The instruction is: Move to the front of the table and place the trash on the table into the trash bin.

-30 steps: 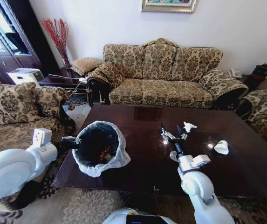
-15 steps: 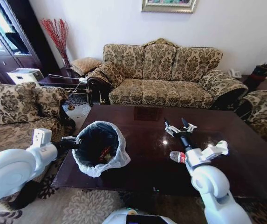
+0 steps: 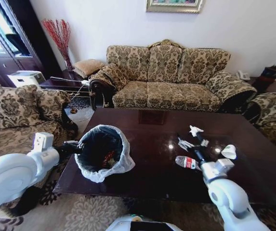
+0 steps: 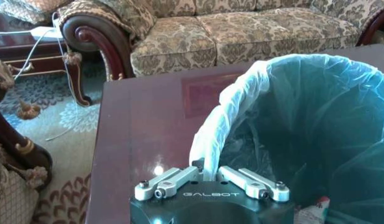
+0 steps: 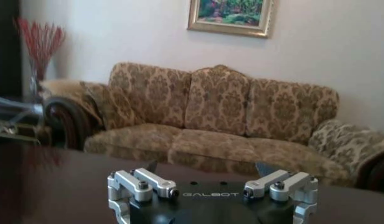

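The right gripper (image 3: 191, 142) hangs over the table (image 3: 142, 175) with its jaws spread wide and nothing between them, above a clear bottle (image 3: 186, 162) with a red label lying on its side. White items lie near: a tissue beyond the fingers, a paper cup toward the right edge. The left gripper (image 4: 210, 175) is pinched on the rim of the trash bin (image 3: 101, 153) (some red litter, probably wrappers, shows inside), which sits at the table's left end.
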You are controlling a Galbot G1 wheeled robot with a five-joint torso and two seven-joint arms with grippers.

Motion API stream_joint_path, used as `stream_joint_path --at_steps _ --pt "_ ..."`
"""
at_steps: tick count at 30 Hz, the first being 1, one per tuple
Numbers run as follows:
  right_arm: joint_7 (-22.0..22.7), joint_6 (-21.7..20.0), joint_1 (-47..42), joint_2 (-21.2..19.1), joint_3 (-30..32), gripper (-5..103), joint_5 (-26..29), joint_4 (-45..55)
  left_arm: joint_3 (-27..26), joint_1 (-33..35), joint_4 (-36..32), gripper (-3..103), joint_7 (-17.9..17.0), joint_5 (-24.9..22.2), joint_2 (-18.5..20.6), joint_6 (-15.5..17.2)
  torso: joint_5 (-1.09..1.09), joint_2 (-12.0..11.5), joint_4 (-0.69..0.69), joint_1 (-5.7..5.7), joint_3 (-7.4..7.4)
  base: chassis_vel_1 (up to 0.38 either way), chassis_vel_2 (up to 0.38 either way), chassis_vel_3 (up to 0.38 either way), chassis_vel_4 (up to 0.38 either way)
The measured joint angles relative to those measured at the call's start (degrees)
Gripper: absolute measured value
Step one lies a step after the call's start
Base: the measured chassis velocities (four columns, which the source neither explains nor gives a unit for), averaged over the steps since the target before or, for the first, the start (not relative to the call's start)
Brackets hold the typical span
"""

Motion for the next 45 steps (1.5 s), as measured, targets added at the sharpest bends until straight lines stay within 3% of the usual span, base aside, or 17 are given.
stream_joint_path --at_steps 2,4,5,6,7,8,9,12,13,16,23,35,39,40,43,44,45 --pt "-2.5 2.0 -0.8 -0.4 1.6 100 -0.3 -1.7 0.0 0.0 0.0 0 0.0 0.0 0.0 0.0 -0.02 0.0 0.00 0.00 0.00 0.000 0.000 0.000 0.000" --pt "-12.1 10.4 -2.5 -2.7 6.8 100 1.8 -8.2 0.0 0.0 0.0 0 0.0 0.0 0.0 0.0 0.00 0.0 -0.03 0.00 0.00 0.000 0.000 0.000 0.000" --pt "-12.1 10.4 -2.5 -2.7 6.8 100 1.8 -8.2 0.0 0.0 0.0 0 0.0 0.0 0.0 0.0 0.00 0.0 -0.03 0.00 0.00 0.000 0.000 0.000 0.000" --pt "-15.4 11.8 -2.7 -3.3 8.0 100 3.0 -9.9 0.0 0.0 0.0 0 0.0 0.0 0.0 0.0 0.00 0.0 -0.02 0.00 0.00 0.000 0.000 0.000 0.000" --pt "-24.8 13.8 -2.0 -4.7 11.3 100 5.5 -15.1 0.0 0.0 0.0 0 0.0 0.0 0.0 0.0 0.00 0.0 -0.04 0.00 0.00 0.000 0.000 0.000 0.000" --pt "-30.3 14.4 -1.2 -5.6 13.0 100 7.0 -18.4 0.0 0.0 0.0 0 0.0 0.0 0.0 0.0 0.01 0.0 -0.03 0.00 0.00 0.000 0.000 0.000 0.000" --pt "-30.3 14.4 -1.2 -5.6 13.0 100 7.0 -18.4 0.0 0.0 0.0 0 0.0 0.0 0.0 0.0 0.01 0.0 -0.03 0.00 0.00 0.000 0.000 0.000 0.000" --pt "-45.1 14.4 0.2 -8.7 15.5 100 13.7 -26.9 0.0 0.0 0.0 0 0.0 0.0 0.0 0.0 -0.02 0.0 0.00 0.00 0.00 0.000 0.000 0.000 0.000" --pt "-45.1 14.4 0.2 -8.7 15.5 100 13.7 -26.9 0.0 0.0 0.0 0 0.0 0.0 0.0 0.0 -0.02 0.0 0.00 0.00 0.00 0.000 0.000 0.000 0.000" --pt "-54.3 15.5 2.3 -10.3 16.0 100 14.2 -33.5 0.0 0.0 0.0 0 0.0 0.0 0.0 0.0 -0.01 0.0 -0.02 0.00 0.00 0.000 0.000 0.000 0.000" --pt "-59.2 19.0 7.0 -10.5 12.4 100 7.6 -41.3 0.0 0.0 0.0 0 0.0 0.0 0.0 0.0 -0.02 0.0 -0.02 0.00 0.00 0.000 0.000 0.000 0.000" --pt "-57.0 20.6 11.9 -9.7 7.0 101 -2.8 -44.2 0.0 0.0 0.0 0 0.0 0.0 0.0 0.0 -0.03 0.0 -0.01 0.00 0.00 0.000 0.000 0.000 0.000" --pt "-56.7 20.4 11.6 -9.2 6.7 91 -2.7 -43.3 0.0 0.0 0.0 0 0.0 0.0 0.0 0.0 -0.02 0.0 -0.02 0.00 0.00 0.000 0.000 0.000 0.000" --pt "-56.7 20.4 11.5 -9.2 6.6 80 -2.6 -43.1 0.0 0.0 0.0 0 0.0 0.0 0.0 0.0 -0.02 0.0 -0.02 0.00 0.00 0.000 0.000 0.000 0.000" --pt "-56.9 20.4 11.2 -9.0 6.5 80 -2.4 -42.7 0.0 0.0 0.0 0 0.0 0.0 0.0 0.0 -0.03 0.0 -0.02 0.00 0.00 0.000 0.000 0.000 0.000" --pt "-56.9 20.3 11.2 -8.9 6.5 69 -2.3 -42.5 0.0 0.0 0.0 0 0.0 0.0 0.0 0.0 -0.03 0.0 -0.02 0.00 0.00 0.000 0.000 0.000 0.000" --pt "-57.0 20.2 11.0 -8.7 6.5 69 -2.1 -42.2 0.0 0.0 0.0 0 0.0 0.0 0.0 0.0 -0.02 0.0 -0.02 0.00 0.00 0.000 0.000 0.000 0.000"
